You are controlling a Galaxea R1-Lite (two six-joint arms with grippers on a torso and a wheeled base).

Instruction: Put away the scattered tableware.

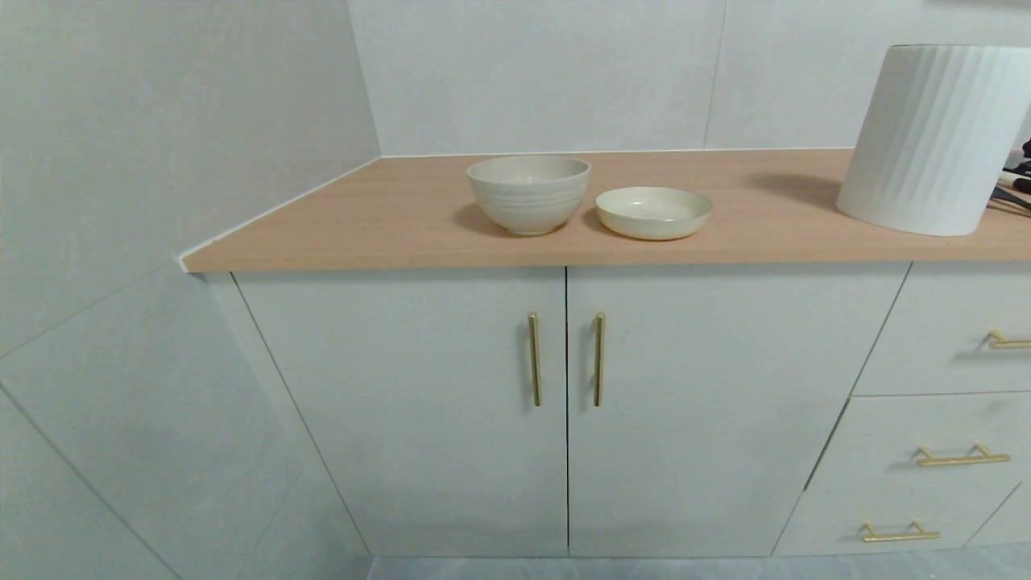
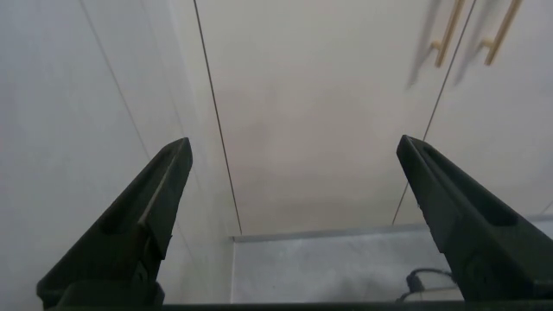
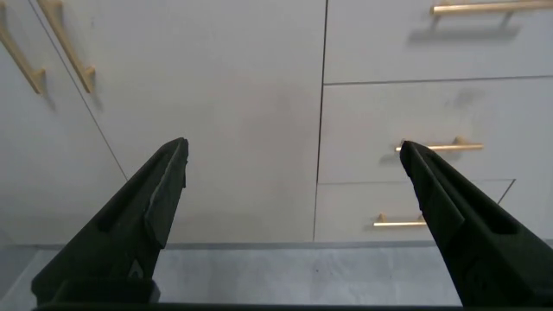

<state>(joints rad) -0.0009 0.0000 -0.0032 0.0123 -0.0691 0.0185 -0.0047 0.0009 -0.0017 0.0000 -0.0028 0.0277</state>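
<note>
A deep beige ribbed bowl [image 1: 528, 192] stands on the wooden countertop [image 1: 387, 217]. Right beside it lies a shallow cream dish [image 1: 653, 212], a small gap between them. Below the counter, two white cupboard doors [image 1: 419, 403] are closed, each with a vertical brass handle [image 1: 534, 358]. My left gripper [image 2: 294, 151] hangs low in front of the left cupboard door, open and holding nothing. My right gripper [image 3: 294, 154] is open too, low before the right door and the drawers [image 3: 415, 130].
A tall white ribbed container [image 1: 938, 133] stands on the counter at the right, with dark utensils [image 1: 1015, 189] behind it. Tiled walls close the left side and the back. Three drawers with brass handles [image 1: 962, 457] sit right of the doors. Grey floor [image 2: 328, 268] lies below.
</note>
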